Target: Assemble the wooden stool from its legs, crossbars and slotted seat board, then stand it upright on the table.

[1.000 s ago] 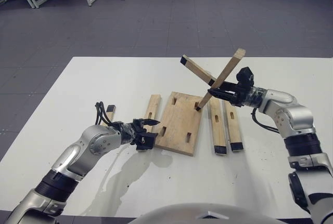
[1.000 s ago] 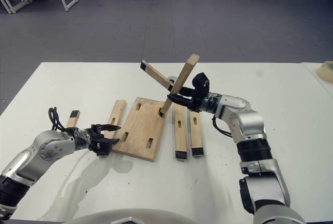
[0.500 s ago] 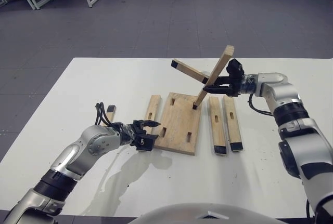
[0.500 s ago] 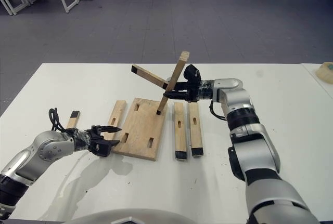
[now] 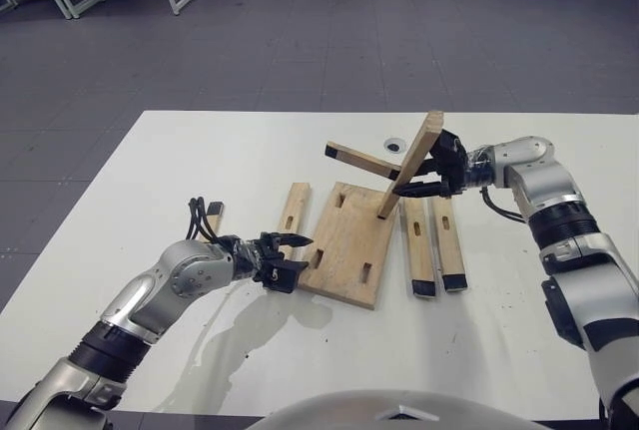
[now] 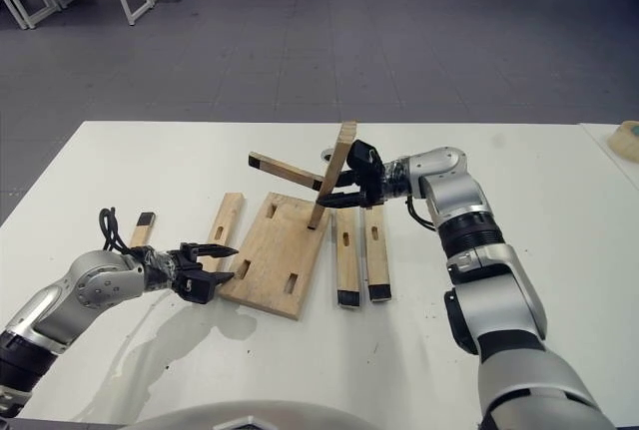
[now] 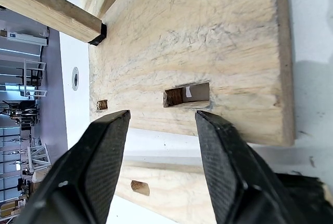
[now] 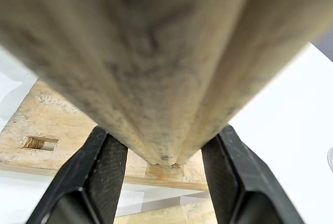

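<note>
The slotted seat board (image 5: 344, 245) lies flat mid-table. Over its far right corner my right gripper (image 5: 427, 173) is shut on a leg with a crossbar joined to it, tilted steeply. The lower black-tipped end (image 5: 384, 213) of that leg rests on the board near a slot. In the right wrist view the held leg (image 8: 156, 52) runs between the fingers (image 8: 101, 177). My left gripper (image 5: 288, 258) is open at the board's near left edge. In its wrist view the fingers (image 7: 99, 167) stand on either side of a slot (image 7: 187, 95), with nothing between them.
One loose bar (image 5: 292, 213) lies left of the board, and two black-tipped bars (image 5: 416, 245) (image 5: 448, 245) lie to its right. A small black-tipped piece (image 5: 212, 215) sits further left. A round ring mark (image 5: 396, 146) shows on the table behind the board.
My right arm has swung the leg and crossbar left and more upright, with the lower end staying on the board. The board has turned slightly. The left gripper has barely moved.
</note>
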Controlling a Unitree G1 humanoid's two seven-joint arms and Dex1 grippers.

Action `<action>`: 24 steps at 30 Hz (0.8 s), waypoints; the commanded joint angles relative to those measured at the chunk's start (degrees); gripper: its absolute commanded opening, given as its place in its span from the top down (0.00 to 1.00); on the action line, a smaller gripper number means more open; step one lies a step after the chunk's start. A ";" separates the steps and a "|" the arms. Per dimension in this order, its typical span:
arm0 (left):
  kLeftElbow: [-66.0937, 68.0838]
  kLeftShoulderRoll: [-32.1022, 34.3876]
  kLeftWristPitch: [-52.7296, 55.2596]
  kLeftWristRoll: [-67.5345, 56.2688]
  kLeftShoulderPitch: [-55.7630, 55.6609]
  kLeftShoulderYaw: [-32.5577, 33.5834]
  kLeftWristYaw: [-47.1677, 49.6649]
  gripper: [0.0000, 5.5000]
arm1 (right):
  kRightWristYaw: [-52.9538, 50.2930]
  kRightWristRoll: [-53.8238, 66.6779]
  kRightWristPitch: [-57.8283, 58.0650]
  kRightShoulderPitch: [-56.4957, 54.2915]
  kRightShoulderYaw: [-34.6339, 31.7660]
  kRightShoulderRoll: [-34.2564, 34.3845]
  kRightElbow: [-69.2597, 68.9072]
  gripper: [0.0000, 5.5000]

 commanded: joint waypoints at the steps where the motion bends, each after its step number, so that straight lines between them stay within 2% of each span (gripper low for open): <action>1: 2.01 -0.27 2.62 1.76 3.04 -2.16 -1.99 0.57 | 0.84 -2.28 11.35 6.50 2.44 2.51 9.25 0.63; 5: 2.30 -0.47 3.04 1.39 2.65 -2.20 -1.97 0.57 | 0.59 0.60 18.91 1.04 -0.71 3.92 14.78 0.63; 9: 2.73 -1.06 3.24 1.64 1.48 -2.60 -2.00 0.57 | -1.69 -1.69 15.13 -2.19 -0.56 3.89 16.28 0.63; 14: 1.87 -1.97 4.36 2.01 2.08 -2.86 -1.45 0.57 | -8.50 -4.94 8.97 5.23 1.47 3.75 8.83 0.63; 19: 0.94 -2.66 5.48 2.01 2.83 -2.81 -1.02 0.57 | -12.39 -5.63 10.08 10.97 3.18 5.26 2.86 0.63; 24: 0.82 -2.73 5.73 1.98 2.53 -2.78 -0.99 0.57 | -12.63 -4.90 11.82 11.18 2.86 4.59 0.20 0.63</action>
